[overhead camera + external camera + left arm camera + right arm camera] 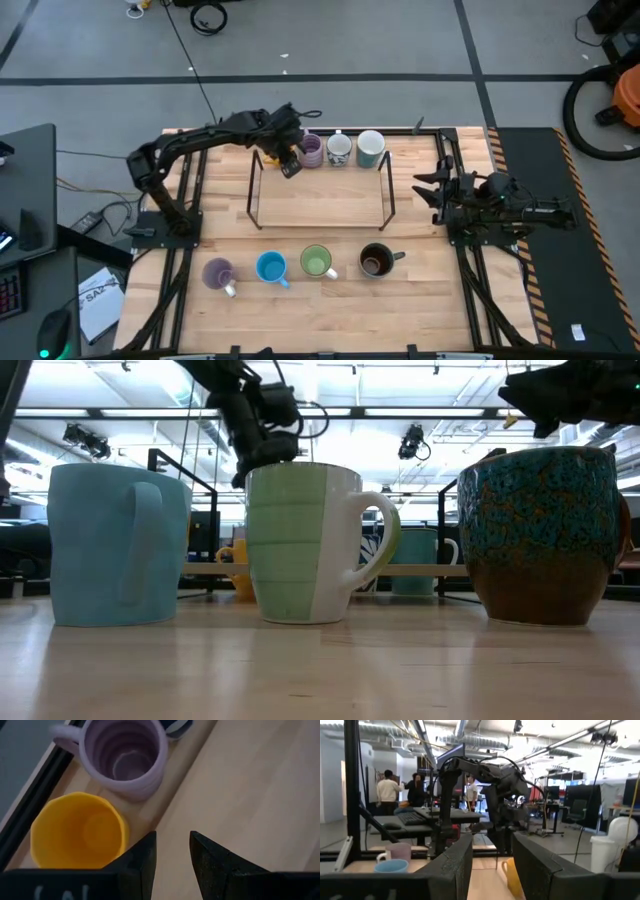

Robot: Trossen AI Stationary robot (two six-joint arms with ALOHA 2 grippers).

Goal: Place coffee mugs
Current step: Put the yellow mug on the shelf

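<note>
Left tool (172,865), open and empty at the orange mug's (75,831) three o'clock, should move left to grasp it.

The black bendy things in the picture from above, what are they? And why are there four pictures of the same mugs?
They are two robot arms, each ending in a two-finger gripper. Four cameras look at once: one above the table, one at table height close to the front mugs, and one on each wrist. In front stand four mugs: the lavender mug, the blue mug, the green mug and the dark mug. Along the back edge, by a black wire frame, are the purple mug, the patterned white mug and the pale teal mug. The left gripper hovers there, open, holding nothing; its wrist camera shows an orange mug just beside it. The right gripper waits at the table's right side, open and empty too.
</note>
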